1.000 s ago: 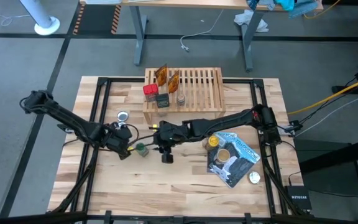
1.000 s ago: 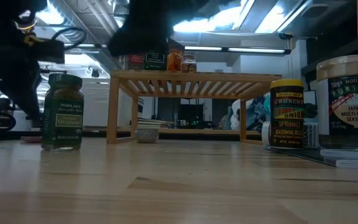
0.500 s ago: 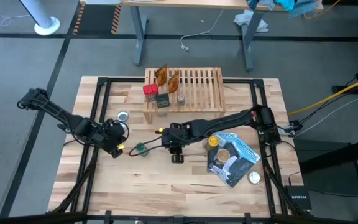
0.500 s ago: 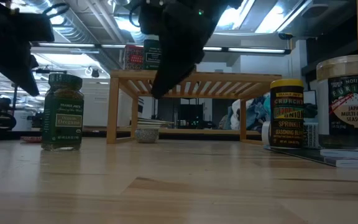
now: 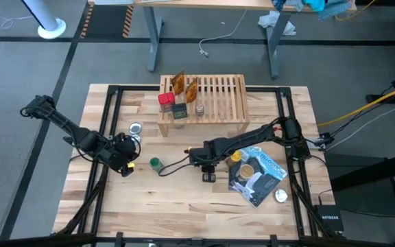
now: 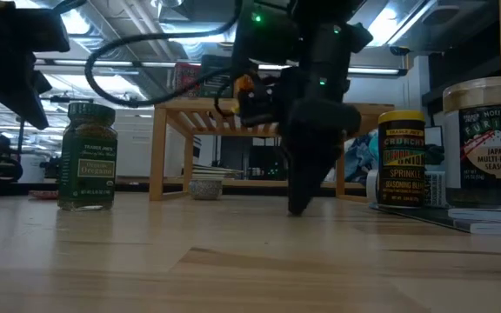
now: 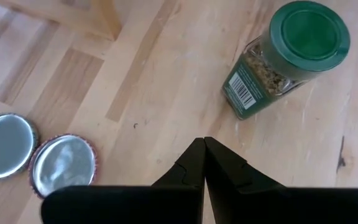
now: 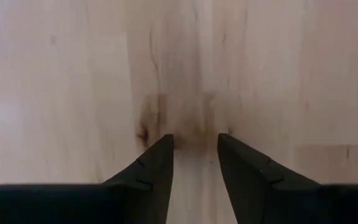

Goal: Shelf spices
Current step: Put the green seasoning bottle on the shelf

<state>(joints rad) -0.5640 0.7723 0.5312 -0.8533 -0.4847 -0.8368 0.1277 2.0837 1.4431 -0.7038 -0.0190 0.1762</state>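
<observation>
Evidently between picks: right gripper (image 8: 194, 155), fingers slightly spread and empty, points at bare tabletop; next, reach the green-capped jar (image 5: 155, 163) beside the pressed-together left gripper (image 7: 202, 163).

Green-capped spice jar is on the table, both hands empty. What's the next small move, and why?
Probably ease the right hand left toward the green-capped glass spice jar: the jar stands alone close ahead, the left hand is shut, and the right hand points at bare wooden tabletop.
</observation>
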